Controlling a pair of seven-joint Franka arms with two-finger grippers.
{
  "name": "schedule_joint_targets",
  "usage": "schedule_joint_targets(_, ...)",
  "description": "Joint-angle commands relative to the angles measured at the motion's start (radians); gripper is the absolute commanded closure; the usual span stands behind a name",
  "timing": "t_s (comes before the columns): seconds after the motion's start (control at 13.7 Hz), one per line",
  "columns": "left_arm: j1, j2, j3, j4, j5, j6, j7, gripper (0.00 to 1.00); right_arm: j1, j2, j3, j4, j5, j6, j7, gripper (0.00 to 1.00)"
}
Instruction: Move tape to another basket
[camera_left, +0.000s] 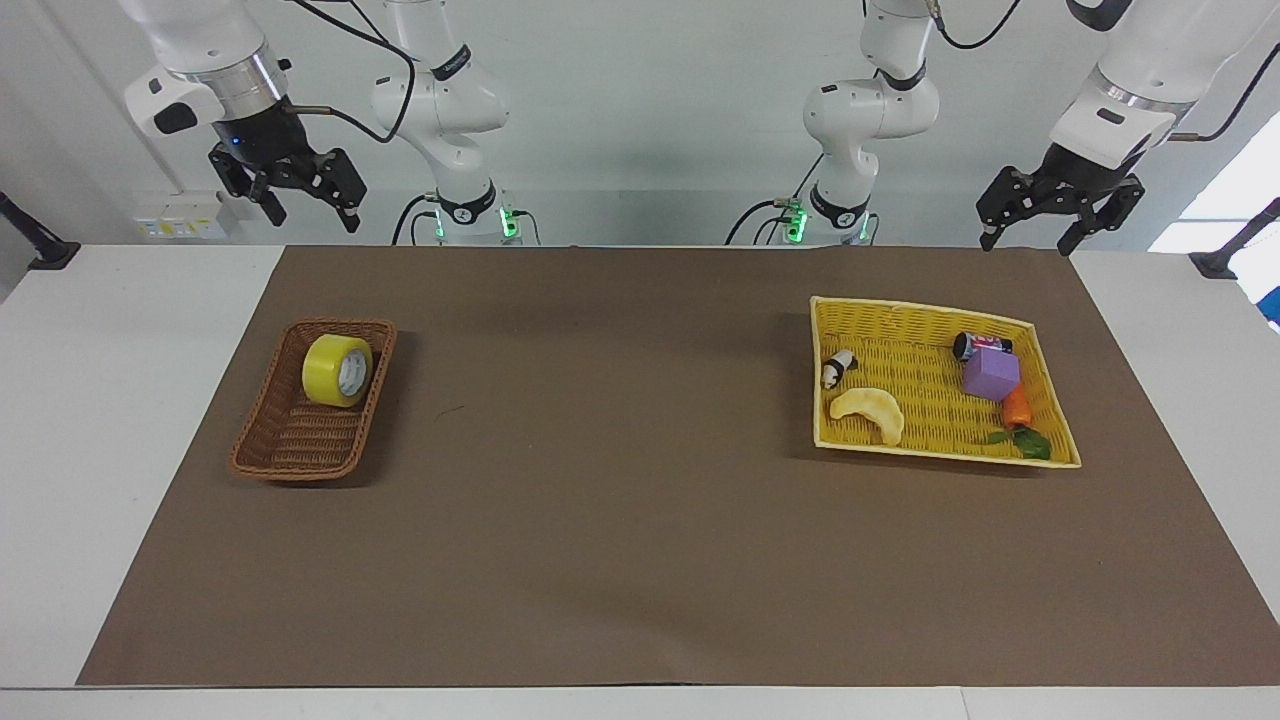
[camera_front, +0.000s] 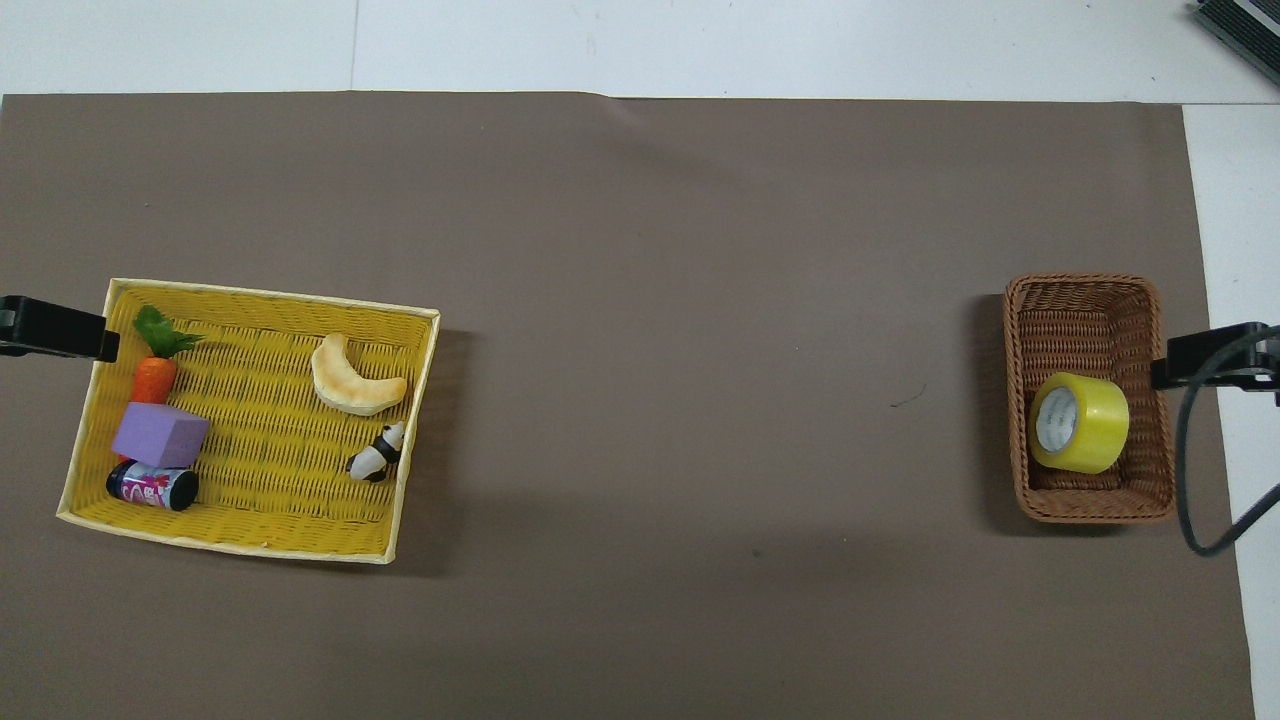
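Observation:
The yellow tape roll (camera_left: 338, 370) stands on its edge inside the dark brown wicker basket (camera_left: 284, 452), at the basket's end nearer the robots. It also shows in the overhead view (camera_front: 1080, 423), in the same basket (camera_front: 1085, 300). My right gripper (camera_left: 310, 215) is open and empty. It hangs high in the air by the side of the basket that faces the right arm's end of the table; its tip shows in the overhead view (camera_front: 1205, 362). My left gripper (camera_left: 1025, 240) is open and empty, and waits raised by the yellow tray.
A wide shallow yellow woven tray (camera_left: 930, 310) lies toward the left arm's end. It holds a pale crescent toy (camera_left: 870, 412), a panda figure (camera_left: 838, 368), a purple block (camera_left: 991, 373), a small can (camera_left: 978, 345) and a toy carrot (camera_left: 1018, 412). A brown mat (camera_left: 620, 480) covers the table.

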Motion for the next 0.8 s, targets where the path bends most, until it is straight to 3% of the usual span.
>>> schedule_joint_targets(0.0, 0.010, -0.009, -0.003, 0.000, -0.012, -0.002, 0.008, 0.00, -0.013, 0.002, 0.000, 0.006, -0.007, -0.003, -0.013, 0.00)
schedule_joint_targets(0.73, 0.010, -0.007, -0.003, 0.000, -0.012, -0.002, 0.008, 0.00, -0.025, -0.007, 0.001, -0.006, -0.016, -0.013, -0.024, 0.00)
